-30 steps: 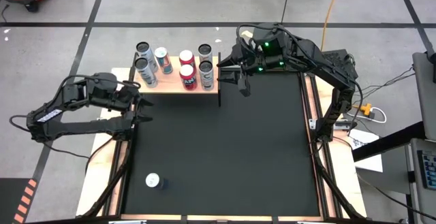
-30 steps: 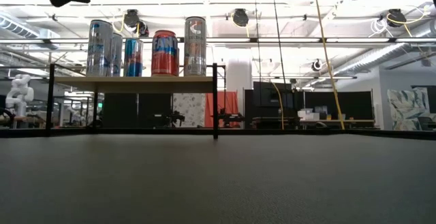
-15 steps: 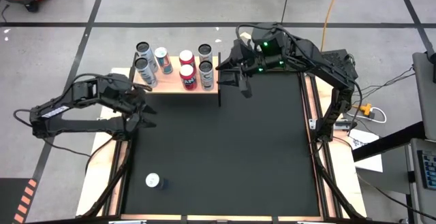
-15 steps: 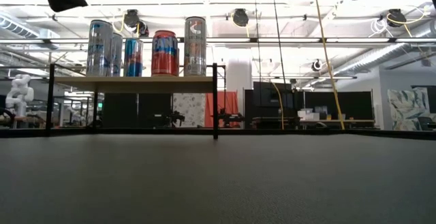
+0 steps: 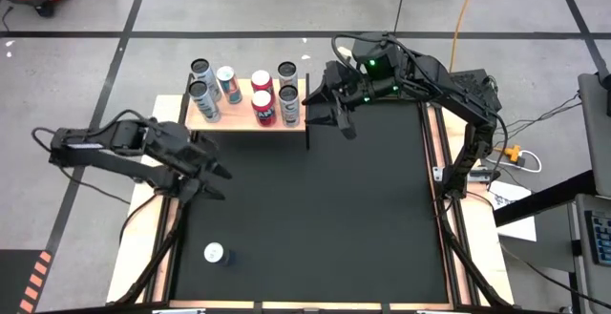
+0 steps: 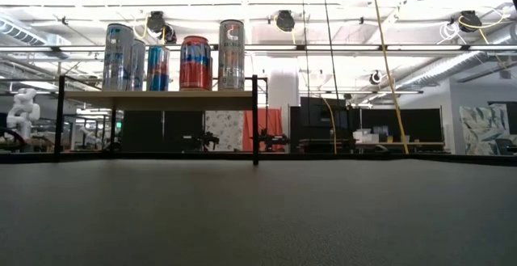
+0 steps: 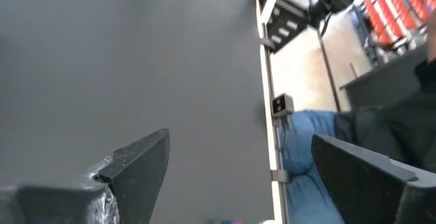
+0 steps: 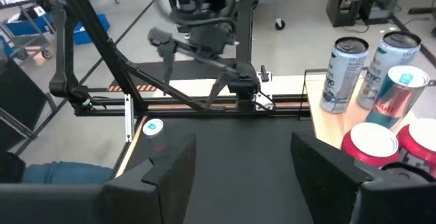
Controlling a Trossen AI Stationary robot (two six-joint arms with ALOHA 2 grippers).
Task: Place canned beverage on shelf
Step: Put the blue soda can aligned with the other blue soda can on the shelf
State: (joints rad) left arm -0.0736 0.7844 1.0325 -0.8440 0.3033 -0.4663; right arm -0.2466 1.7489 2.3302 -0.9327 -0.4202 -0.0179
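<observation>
The shelf (image 5: 250, 119), a pale wood board on a thin black frame, stands at the mat's far left; it also shows in the low view (image 6: 157, 99). Several cans (image 5: 263, 104) stand upright on it. One loose silver can (image 5: 215, 254) stands upright on the black mat near the near left corner, and shows in the right wrist view (image 8: 153, 126). My left gripper (image 5: 216, 175) is open and empty over the mat's left side, between shelf and loose can (image 7: 238, 139). My right gripper (image 5: 336, 121) is open and empty just right of the shelf (image 8: 243, 142).
Narrow wooden strips (image 5: 437, 142) edge the black mat. The shelf's black post (image 6: 254, 120) stands at its right end. A person in blue jeans (image 7: 306, 142) is by the table's near edge. Cables and a yellow cord (image 5: 463, 9) lie on the floor.
My left gripper has swung away from the shelf's left end toward the table's near edge and a little to the right, out over the mat, and has stayed open. My right gripper has kept its place by the shelf.
</observation>
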